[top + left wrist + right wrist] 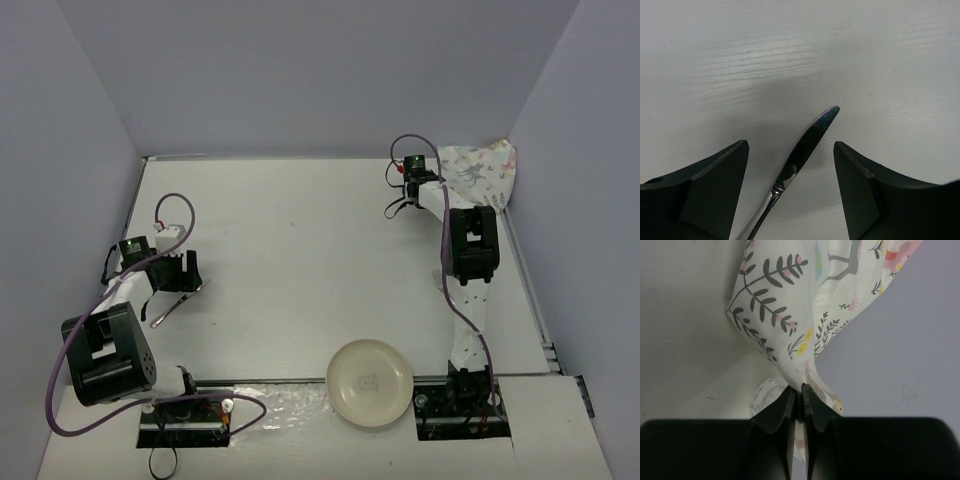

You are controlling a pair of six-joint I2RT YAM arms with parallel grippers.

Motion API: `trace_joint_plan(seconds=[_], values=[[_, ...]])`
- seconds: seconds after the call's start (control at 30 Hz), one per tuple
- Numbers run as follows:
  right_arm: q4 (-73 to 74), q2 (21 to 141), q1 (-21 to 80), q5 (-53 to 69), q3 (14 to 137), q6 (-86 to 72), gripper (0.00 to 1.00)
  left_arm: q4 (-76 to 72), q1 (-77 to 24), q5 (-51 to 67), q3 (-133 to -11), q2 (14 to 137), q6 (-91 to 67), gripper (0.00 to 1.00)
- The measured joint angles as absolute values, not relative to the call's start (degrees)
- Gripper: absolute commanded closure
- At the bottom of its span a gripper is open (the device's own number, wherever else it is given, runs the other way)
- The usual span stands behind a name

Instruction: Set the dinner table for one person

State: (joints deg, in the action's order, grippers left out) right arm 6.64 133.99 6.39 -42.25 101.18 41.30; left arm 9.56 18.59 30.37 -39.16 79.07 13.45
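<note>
Stretching broad and flat, matte-white dinner table (pixel 300 260), faintly grained.

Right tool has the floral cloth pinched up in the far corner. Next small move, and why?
Likely draw the placemat toward the middle of the dinner table. The right tool is shut on it, and it sits bunched against the far right wall, well away from the plate at the near edge.

Matte dinner table (pixel 300 250); plate (pixel 370 382) perhaps ceramic
</note>
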Motion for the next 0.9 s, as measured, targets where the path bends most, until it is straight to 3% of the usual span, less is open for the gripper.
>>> trace_joint_plan(seconds=[0.43,0.8,0.9], values=[[3.3,129.0,6.4,-42.3,101.7,42.3,1.00,9.6,18.4,30.3,-39.2,79.1,13.5,0.34],[-3.2,93.8,13.2,-31.4,101.6,36.9,1.00,15.4,14.5,25.7,-47.7,72.8,17.2,0.34],[-0.1,85.4,18.0,-21.6,99.7,33.7,1.00,18.4,13.8,25.1,-54.0,70.9,17.9,0.34]])
